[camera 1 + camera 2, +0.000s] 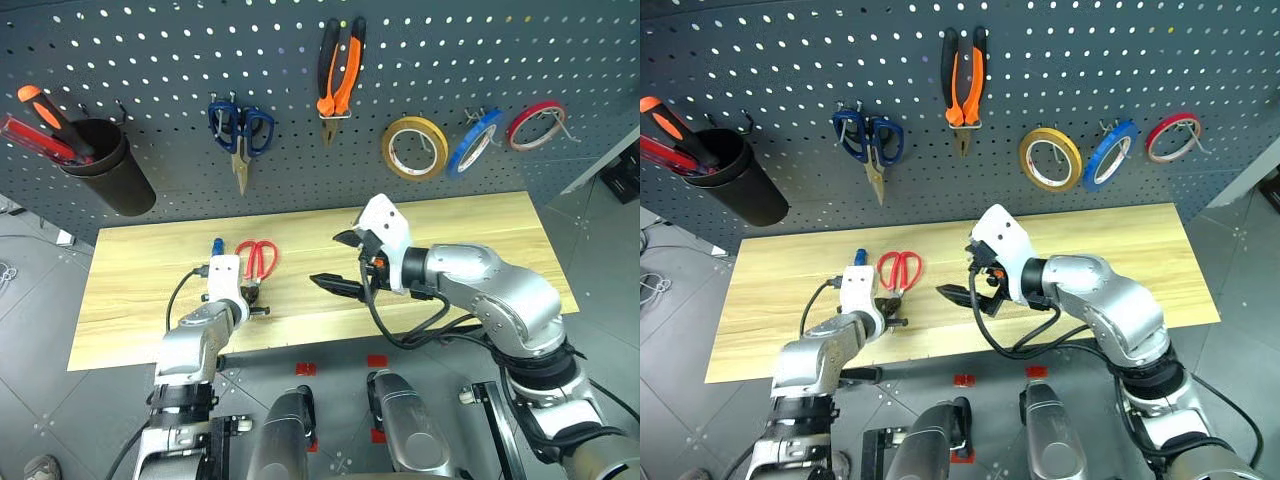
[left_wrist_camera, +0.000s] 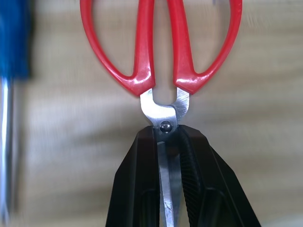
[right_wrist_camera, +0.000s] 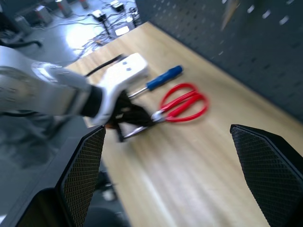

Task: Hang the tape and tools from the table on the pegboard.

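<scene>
At the upper left of the head view a black cup point(image 1: 110, 170) hooked to the pegboard point(image 1: 150, 60) holds red and orange-handled screwdrivers point(image 1: 45, 125), out of the way because they are not part of the job. Right of it hang the blue-handled scissors point(image 1: 240, 130), then the pliers point(image 1: 338, 75) at top centre and the tan-yellow tape point(image 1: 414, 148), with the blue tape ring point(image 1: 474, 140) and red tape ring point(image 1: 536, 124) at the upper right; pliers and tape look already placed. Lower left of centre, the blue-handled screwdriver point(image 1: 216, 246) and the red-handled scissors point(image 1: 259, 258) lie on the surface point(image 1: 480, 230), so these two seem to be what is left. The left tool point(image 1: 252, 300) is pressed together on the scissors' blades just below the pivot, handles pointing away toward the board, probably so the finger loops stay free to slip over a hook. That arm reaches forward from the lower left, forearm low and tool angled down onto the wood. At centre, the right tool point(image 1: 345, 262) hangs above the surface with its two fingers point(image 3: 265, 165) spread wide and nothing between them; its arm bends in from the lower right, wrist turned toward the left arm, perhaps waiting to help or to take the screwdriver.
</scene>
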You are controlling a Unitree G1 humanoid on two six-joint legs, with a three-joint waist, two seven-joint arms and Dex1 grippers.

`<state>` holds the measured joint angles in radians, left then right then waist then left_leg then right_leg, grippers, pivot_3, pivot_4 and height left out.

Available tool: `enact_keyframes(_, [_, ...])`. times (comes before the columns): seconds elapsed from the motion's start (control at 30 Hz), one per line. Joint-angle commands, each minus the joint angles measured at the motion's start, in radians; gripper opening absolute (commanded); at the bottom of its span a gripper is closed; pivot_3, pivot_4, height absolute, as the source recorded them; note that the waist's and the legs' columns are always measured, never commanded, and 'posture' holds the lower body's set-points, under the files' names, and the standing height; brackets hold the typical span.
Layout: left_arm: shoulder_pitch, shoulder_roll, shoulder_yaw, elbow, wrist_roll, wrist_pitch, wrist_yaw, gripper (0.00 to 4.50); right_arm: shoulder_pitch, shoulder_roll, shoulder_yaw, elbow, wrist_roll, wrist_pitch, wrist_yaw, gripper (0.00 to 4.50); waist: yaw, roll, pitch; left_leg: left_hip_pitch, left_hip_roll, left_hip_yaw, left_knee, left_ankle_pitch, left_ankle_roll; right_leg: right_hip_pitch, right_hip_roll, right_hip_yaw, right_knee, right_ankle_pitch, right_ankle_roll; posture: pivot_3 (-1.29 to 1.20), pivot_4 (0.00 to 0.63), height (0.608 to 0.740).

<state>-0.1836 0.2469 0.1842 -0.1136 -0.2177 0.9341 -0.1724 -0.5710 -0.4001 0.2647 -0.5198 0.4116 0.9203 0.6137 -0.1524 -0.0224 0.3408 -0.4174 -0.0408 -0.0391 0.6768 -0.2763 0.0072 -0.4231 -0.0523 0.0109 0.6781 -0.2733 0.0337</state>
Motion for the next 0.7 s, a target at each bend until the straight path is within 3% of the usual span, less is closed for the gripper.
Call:
enact_keyframes(0.03, [0.127, 0.027, -0.044, -0.316, 0.020, -0.036, 0.006, 0.29, 0.047, -0.011, -0.034, -0.102, 0.002, -0.159, 0.040, 4.50, -0.003, -0.001, 0.002, -0.001, 0.000, 0.000, 0.000, 0.000, 0.000, 0.000, 0.000, 0.000, 0.000, 0.000, 0.000, -0.32, 0.377, 0.740])
enact_keyframes(0.17, [0.311, 0.058, -0.138, -0.556, 0.140, -0.227, 0.052, 0.29, 0.079, -0.029, -0.061, -0.129, 0.055, -0.189, 0.075, 4.50, -0.002, -0.002, 0.005, -0.001, 0.000, 0.000, -0.001, 0.000, 0.000, 0.000, 0.000, 0.001, -0.002, 0.000, 0.000, -0.32, 0.378, 0.740])
enact_keyframes(0.3, [0.452, 0.101, -0.211, -0.668, 0.320, -0.406, 0.130, 0.29, 0.090, -0.058, -0.063, -0.140, 0.053, -0.231, 0.103, 4.50, -0.003, -0.001, 0.006, 0.000, 0.000, 0.000, -0.001, 0.000, 0.001, 0.001, -0.001, 0.001, -0.004, 0.000, 0.000, -0.32, 0.375, 0.740])
enact_keyframes(0.5, [0.491, 0.087, -0.195, -0.720, 0.404, -0.495, 0.156, 0.29, 0.138, -0.095, -0.060, -0.115, -0.003, -0.347, 0.113, 4.50, 0.001, -0.002, 0.007, -0.001, 0.000, 0.000, -0.005, 0.000, 0.001, 0.000, -0.001, 0.000, -0.006, 0.000, -0.001, -0.32, 0.364, 0.740])
enact_keyframes(0.7, [0.414, 0.083, -0.140, -0.733, 0.428, -0.506, 0.140, 0.29, 0.122, -0.051, -0.068, -0.042, -0.046, -0.458, 0.084, 4.50, 0.004, -0.002, 0.007, -0.002, 0.000, 0.000, -0.010, -0.001, 0.002, 0.000, -0.001, -0.001, -0.013, 0.000, -0.001, -0.32, 0.352, 0.740])
